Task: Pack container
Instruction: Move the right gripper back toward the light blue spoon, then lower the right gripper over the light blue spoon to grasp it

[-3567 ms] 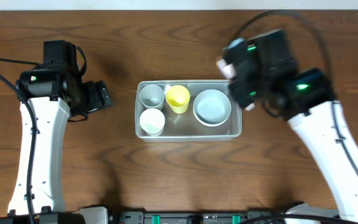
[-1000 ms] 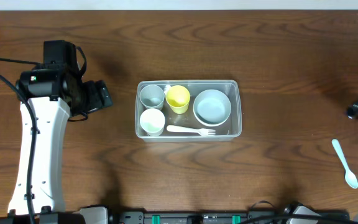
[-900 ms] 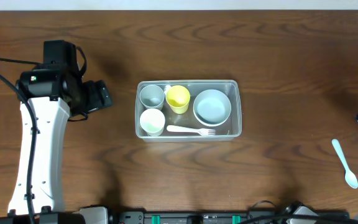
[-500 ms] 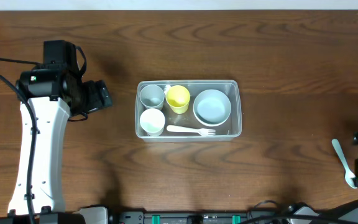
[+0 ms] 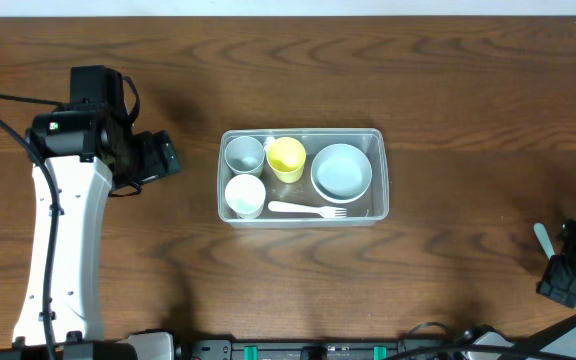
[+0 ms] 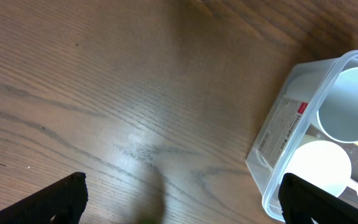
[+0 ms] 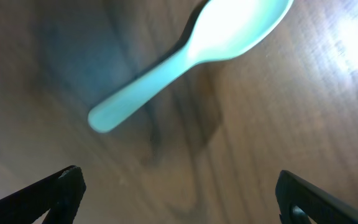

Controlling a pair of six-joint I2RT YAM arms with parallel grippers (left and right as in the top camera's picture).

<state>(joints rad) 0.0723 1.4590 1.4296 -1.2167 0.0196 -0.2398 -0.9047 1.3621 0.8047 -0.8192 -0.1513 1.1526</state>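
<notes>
Two hands, both spread wide w/ nothing in them. Left hand [image 5: 154,158] hangs over bare bench [image 5: 448,90], just left of the container [image 5: 302,132], which sits mid-bench. Far right, near edge, right hand [image 5: 569,277] hovers over the pale blue spoon [image 7: 191,59], apart from it. Step in hand looks like the spoon pickup, last loose item by my read. In the wrist view the spoon lies diagonal, bowl up-right, handle down-left, and sits off the line btwn the fingertips, so I'd shift the hand fwd over the handle, turn the wrist til the fingers straddle it crosswise, drop low to the bench, then close. Thin, flat and smooth, so prob. slides or tips if pinched near the bowl end; mid-handle seems safer. Count, left to right: 2 arms; 1 container holding 3 cups, grey cup [image 5: 245,155], white cup [image 5: 245,196], yellow cup [image 5: 286,158]; 1 white fork [image 5: 308,209]; 1 bowl [image 5: 341,171]; 1 spoon outside.
</notes>
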